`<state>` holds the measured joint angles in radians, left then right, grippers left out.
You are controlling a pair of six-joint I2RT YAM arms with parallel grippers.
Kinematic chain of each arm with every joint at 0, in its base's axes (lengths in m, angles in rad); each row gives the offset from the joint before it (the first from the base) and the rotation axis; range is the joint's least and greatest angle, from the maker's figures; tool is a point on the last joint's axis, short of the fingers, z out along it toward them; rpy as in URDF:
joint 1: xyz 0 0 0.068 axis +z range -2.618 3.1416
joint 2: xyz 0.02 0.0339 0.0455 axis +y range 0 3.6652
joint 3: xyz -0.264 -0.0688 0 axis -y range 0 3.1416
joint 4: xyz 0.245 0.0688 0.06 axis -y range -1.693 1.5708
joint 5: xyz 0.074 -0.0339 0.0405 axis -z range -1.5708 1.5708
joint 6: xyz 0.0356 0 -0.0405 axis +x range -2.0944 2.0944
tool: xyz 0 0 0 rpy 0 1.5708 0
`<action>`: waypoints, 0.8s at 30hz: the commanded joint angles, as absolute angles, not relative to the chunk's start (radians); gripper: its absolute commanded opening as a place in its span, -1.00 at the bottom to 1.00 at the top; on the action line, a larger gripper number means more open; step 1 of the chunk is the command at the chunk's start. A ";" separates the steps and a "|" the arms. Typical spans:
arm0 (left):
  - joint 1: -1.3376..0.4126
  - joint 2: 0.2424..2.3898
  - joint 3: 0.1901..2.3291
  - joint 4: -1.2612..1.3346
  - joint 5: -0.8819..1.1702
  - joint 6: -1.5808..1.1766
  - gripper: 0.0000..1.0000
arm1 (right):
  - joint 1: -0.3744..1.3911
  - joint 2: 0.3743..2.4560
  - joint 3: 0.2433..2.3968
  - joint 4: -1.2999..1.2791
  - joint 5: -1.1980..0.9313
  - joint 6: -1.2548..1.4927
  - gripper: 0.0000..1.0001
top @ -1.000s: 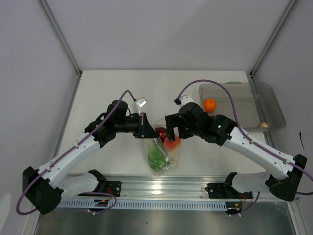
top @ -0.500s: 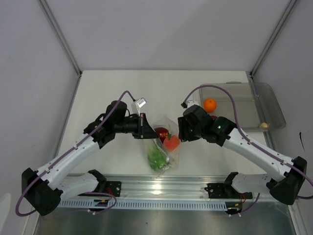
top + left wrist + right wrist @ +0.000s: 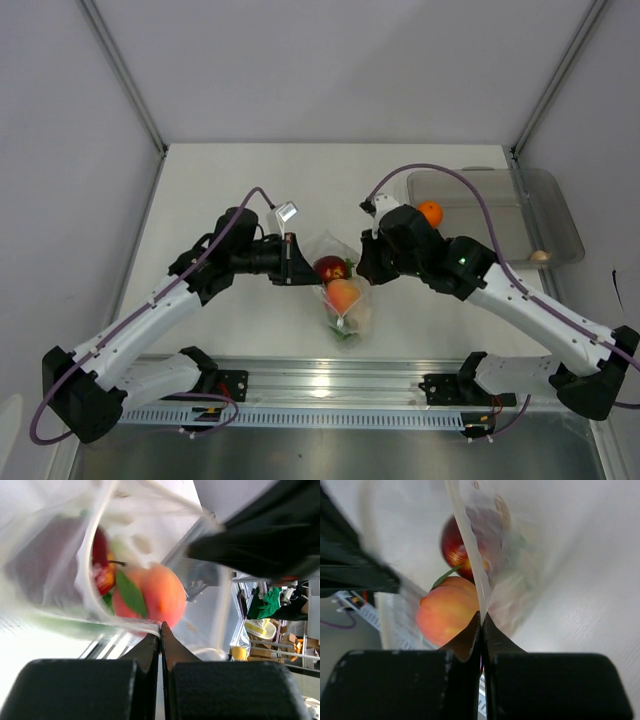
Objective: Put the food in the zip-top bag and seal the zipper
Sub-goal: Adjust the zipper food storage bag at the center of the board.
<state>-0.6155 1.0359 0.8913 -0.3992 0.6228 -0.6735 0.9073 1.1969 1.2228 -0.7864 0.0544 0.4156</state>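
Note:
The clear zip-top bag (image 3: 348, 305) hangs stretched between my two grippers near the table's front middle. Inside it lie a dark red fruit (image 3: 331, 268), a peach-coloured fruit (image 3: 344, 295) and a green leafy piece (image 3: 344, 332). My left gripper (image 3: 296, 263) is shut on the bag's left rim (image 3: 125, 622), with the peach (image 3: 157, 595) just beyond its tips (image 3: 161, 625). My right gripper (image 3: 362, 268) is shut on the opposite rim (image 3: 470, 550), with the peach (image 3: 445, 612) and the red fruit (image 3: 456, 545) beside its tips (image 3: 481, 615). I cannot make out the zipper strip clearly.
A rigid clear tray (image 3: 545, 205) stands at the back right. It holds an orange (image 3: 430, 212) and a small beige piece (image 3: 540, 256). An aluminium rail (image 3: 330, 385) runs along the near edge. Grey walls close off the left, back and right sides.
My right gripper has gone from open to shut on the bag's right rim. The bag has been pulled taut and its contents have shifted, the peach now lower and the green piece more hidden.

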 commanded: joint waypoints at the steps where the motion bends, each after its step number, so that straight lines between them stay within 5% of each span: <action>1: -0.607 0.986 0.943 -0.410 0.624 -0.681 -0.99 | 0.925 1.112 1.368 -0.744 0.026 0.388 -1.00; 14: -0.607 1.066 0.822 -0.353 0.606 -0.672 -0.99 | 0.936 1.167 1.161 -0.683 0.038 0.456 -1.00; 24: -0.607 0.979 0.999 -0.437 0.623 -0.680 -0.99 | 0.942 1.147 1.334 -0.756 0.058 0.414 -1.00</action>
